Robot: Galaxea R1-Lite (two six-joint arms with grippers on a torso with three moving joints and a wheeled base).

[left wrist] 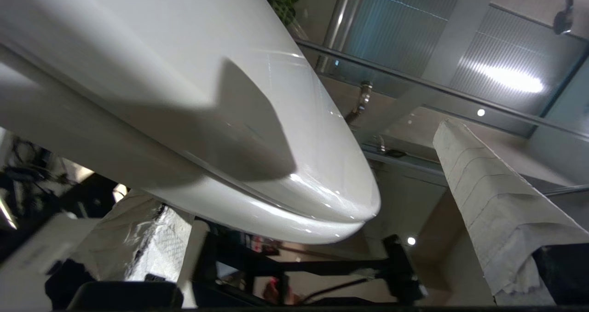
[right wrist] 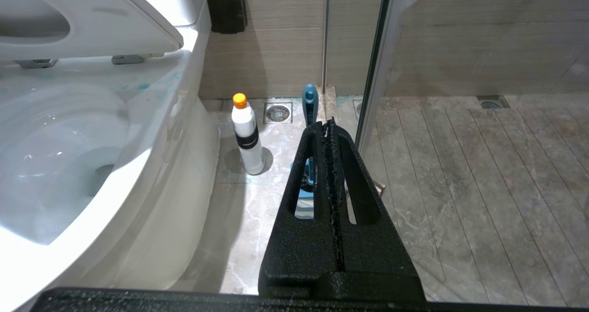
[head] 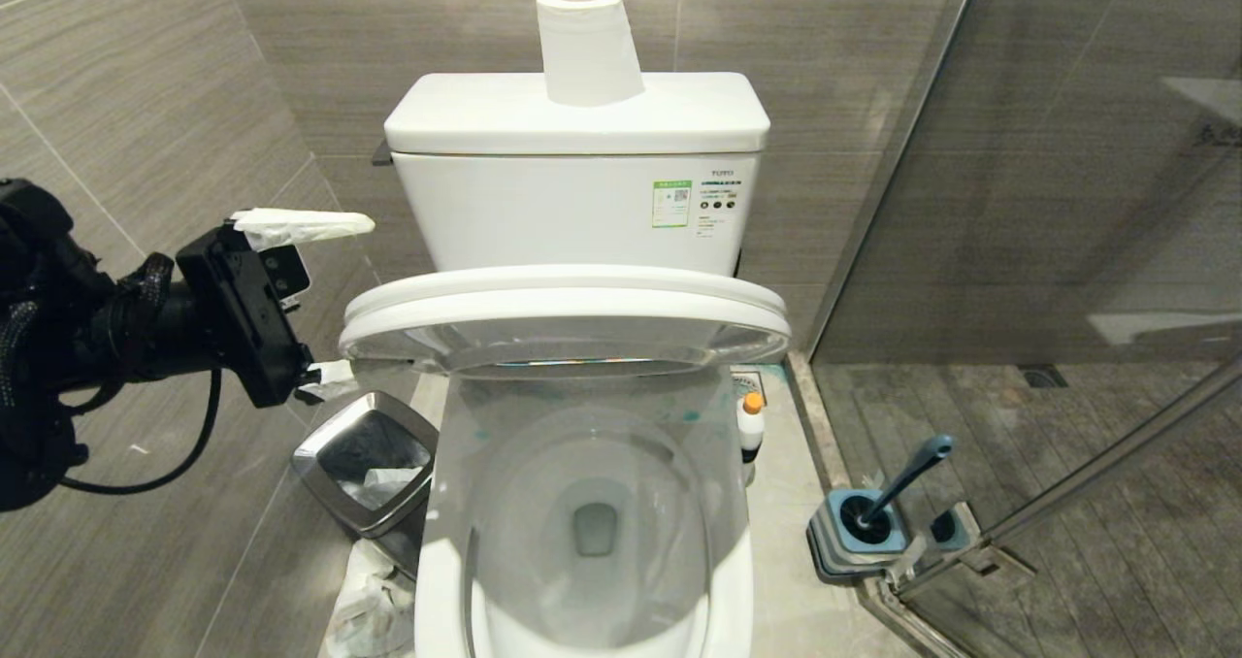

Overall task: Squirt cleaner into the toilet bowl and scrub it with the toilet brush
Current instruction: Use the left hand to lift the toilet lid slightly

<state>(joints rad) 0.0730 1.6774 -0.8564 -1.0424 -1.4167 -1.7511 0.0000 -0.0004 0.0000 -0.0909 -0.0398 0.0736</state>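
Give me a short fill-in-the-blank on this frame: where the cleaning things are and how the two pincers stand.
1. The cleaner stands on the floor, topped by an ____ cap.
2. The toilet brush rests in its base beside the glass ____ door.
3. The left pincer, near the raised seat, is ____.
4. On the tank lid stands a roll of ____ paper.

Missing words: orange; shower; open; toilet

One toilet bowl [head: 582,532], one cleaner [head: 750,425], one toilet brush [head: 898,488], one bin [head: 369,459].
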